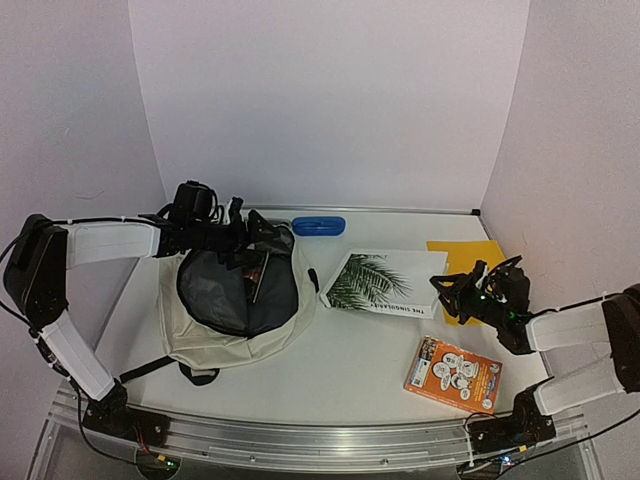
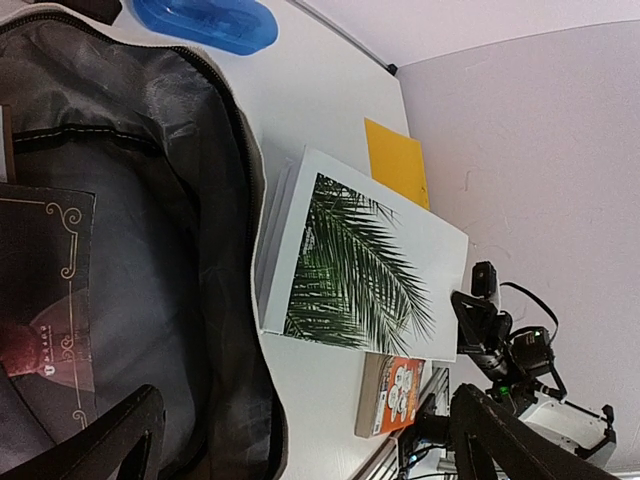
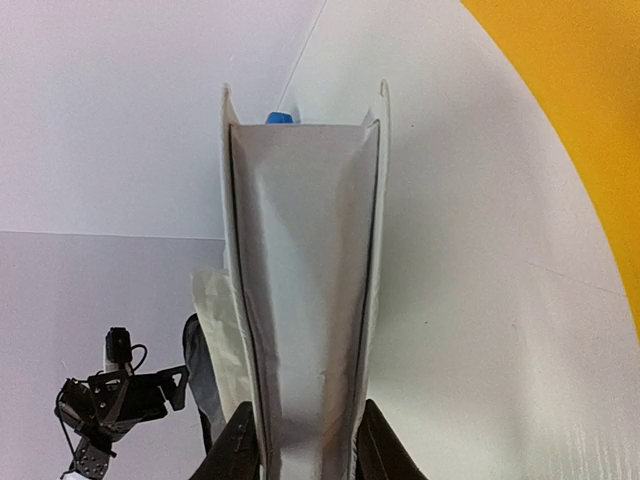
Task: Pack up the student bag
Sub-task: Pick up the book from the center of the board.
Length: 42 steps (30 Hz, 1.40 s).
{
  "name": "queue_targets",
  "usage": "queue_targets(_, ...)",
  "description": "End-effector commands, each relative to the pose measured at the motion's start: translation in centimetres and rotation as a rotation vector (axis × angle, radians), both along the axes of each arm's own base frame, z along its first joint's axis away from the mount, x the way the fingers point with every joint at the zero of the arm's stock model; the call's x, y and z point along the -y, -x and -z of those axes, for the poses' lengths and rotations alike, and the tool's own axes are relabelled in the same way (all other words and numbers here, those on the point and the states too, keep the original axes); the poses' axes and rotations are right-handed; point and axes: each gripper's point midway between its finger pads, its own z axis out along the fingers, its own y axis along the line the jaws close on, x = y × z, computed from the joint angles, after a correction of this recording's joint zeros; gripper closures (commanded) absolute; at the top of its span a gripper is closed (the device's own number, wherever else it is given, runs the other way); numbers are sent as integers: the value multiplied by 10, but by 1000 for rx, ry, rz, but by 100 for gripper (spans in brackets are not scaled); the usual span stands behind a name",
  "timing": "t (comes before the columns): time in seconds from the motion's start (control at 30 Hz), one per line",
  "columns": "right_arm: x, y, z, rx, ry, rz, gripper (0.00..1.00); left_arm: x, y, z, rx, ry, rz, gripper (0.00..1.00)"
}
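Black right fingers [image 3: 238, 455] stand narrow, 1 on each face of the white palm-leaf book [image 3: 300, 300]. They appear to pinch its near edge, though the view is too tight to be sure how firmly the pads bite. That book is held up off the desk [image 1: 350, 350] at its right end, its long axis running from these fingers leftward to the student bag [image 1: 235, 300], whose rim its far corner reaches. The way to the bag therefore goes left, along the book's own length. The left fingers [image 2: 110, 440] hang wide and empty over the bag's mouth, nearer the bag than the right arm is. The bag lies slumped on the desk's left half: cream fabric, black zip, mouth gaping on dark grey lining, with 1 dark book [image 2: 45, 300] already inside. An orange book [image 1: 452, 373], a yellow folder [image 1: 470, 262] and a blue case [image 1: 318, 226] lie outside it.
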Motion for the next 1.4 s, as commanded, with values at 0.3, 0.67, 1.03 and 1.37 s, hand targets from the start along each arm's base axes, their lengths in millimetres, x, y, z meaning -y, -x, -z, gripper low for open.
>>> queue_targets(0.3, -6, -10, -126, 254, 15, -44, 76, -49, -2, -40, 103, 8, -117, 0)
queue_targets(0.67, -38, -12, -178, 335, 36, -195, 79, -135, 14, -33, 76, -128, -333, 0)
queue_targets(1.03, -108, 0, -213, 404, -40, -388, 79, -36, 42, -88, 262, 167, 139, 0)
queue_targets(1.37, -132, 15, -243, 483, -182, -490, 80, -9, 60, -112, 311, 292, 291, 0)
